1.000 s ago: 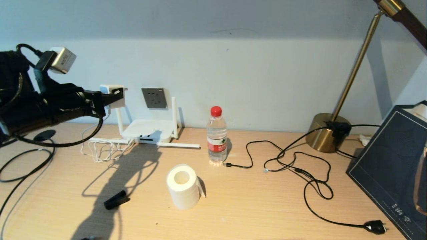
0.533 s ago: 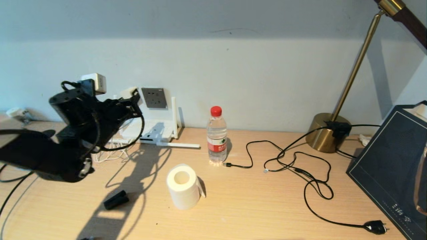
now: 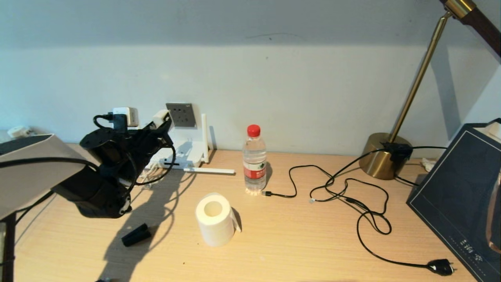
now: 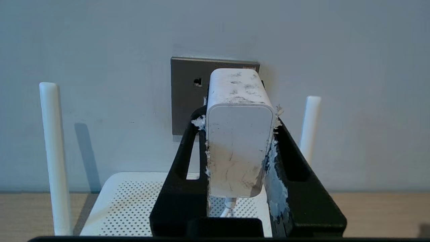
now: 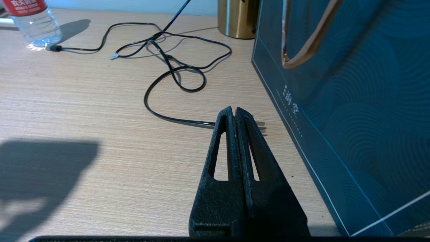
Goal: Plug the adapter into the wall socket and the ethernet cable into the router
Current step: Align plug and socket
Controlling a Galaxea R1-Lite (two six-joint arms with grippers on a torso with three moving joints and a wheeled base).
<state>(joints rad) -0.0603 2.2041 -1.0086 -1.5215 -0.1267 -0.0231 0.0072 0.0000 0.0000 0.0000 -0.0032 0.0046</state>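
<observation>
**Adapter held up before the wall socket**

The router (image 3: 184,150), a flat white box with a perforated top and slim white antennas, sits on the wooden desk (image 3: 313,243) against the wall, directly below the wall socket (image 3: 180,114), a square dark grey plate. The adapter (image 4: 239,134) is a small white block, scuffed with dark marks, its thin white cord leaving its underside. It is raised above the router, just in front of the socket plate and covering part of it.

The left gripper (image 4: 237,134) reaches over the router toward the wall, its black fingers (image 4: 188,148) clamped on the adapter's two sides. The right gripper (image 5: 235,112) hangs low over the desk beside a dark blue bag (image 5: 352,101), fingers pressed together on nothing.
</observation>
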